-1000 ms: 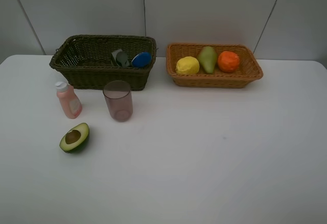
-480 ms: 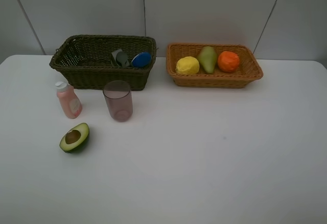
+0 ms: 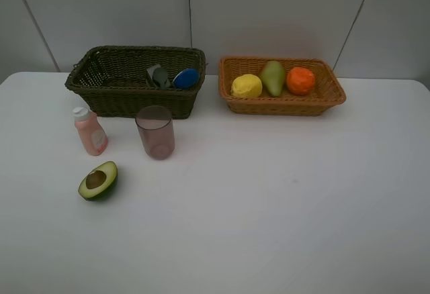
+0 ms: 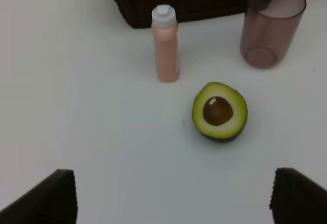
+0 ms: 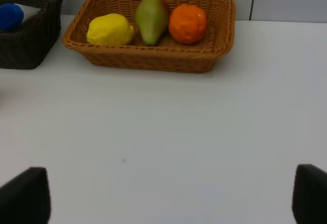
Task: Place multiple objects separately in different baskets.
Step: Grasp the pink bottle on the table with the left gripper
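Observation:
The dark basket (image 3: 101,86) holds a grey-green object and a bottle with a blue cap (image 3: 186,78). In the orange-tan basket (image 3: 282,104) lie a lemon (image 3: 246,86), a pear (image 3: 273,77) and an orange (image 3: 300,80). On the table before the dark basket stand a pink bottle (image 3: 89,131) and a translucent cup (image 3: 156,131), with an avocado half (image 3: 98,180) lying cut side up nearer the front. My left gripper (image 4: 173,198) is open, short of the avocado half (image 4: 219,110). My right gripper (image 5: 166,196) is open over bare table, short of the orange-tan basket (image 5: 148,58).
The white table (image 3: 282,200) runs back to a grey panelled wall close behind both baskets. Neither arm shows in the high view.

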Robot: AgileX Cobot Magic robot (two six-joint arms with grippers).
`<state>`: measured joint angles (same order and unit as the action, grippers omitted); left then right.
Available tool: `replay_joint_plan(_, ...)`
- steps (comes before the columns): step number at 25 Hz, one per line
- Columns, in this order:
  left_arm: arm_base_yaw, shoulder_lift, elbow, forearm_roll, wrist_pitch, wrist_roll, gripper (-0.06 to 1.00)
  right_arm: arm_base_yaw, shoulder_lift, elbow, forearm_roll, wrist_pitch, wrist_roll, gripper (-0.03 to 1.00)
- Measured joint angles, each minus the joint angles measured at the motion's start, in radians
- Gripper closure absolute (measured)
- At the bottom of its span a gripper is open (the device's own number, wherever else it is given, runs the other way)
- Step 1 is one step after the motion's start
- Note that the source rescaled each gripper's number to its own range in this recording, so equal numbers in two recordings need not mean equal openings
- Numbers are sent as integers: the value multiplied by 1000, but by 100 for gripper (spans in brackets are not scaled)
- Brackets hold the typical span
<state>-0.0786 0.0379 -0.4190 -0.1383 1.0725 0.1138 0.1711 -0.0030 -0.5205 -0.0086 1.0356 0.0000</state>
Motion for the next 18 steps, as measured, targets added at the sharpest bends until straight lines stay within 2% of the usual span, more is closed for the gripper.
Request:
replay_joint_plan(7, 0, 162, -70, -13, -6, 0, -5, 0, 0, 0, 0, 0, 0, -3)
replay_joint_plan(14, 0, 360, -137, -74, -41, 0, -5, 0, 0, 0, 0, 0, 0, -3)
replay_joint_plan(18, 0, 466, -169, -140, -78, 0, -5, 0, 0, 0, 0, 0, 0, -3)
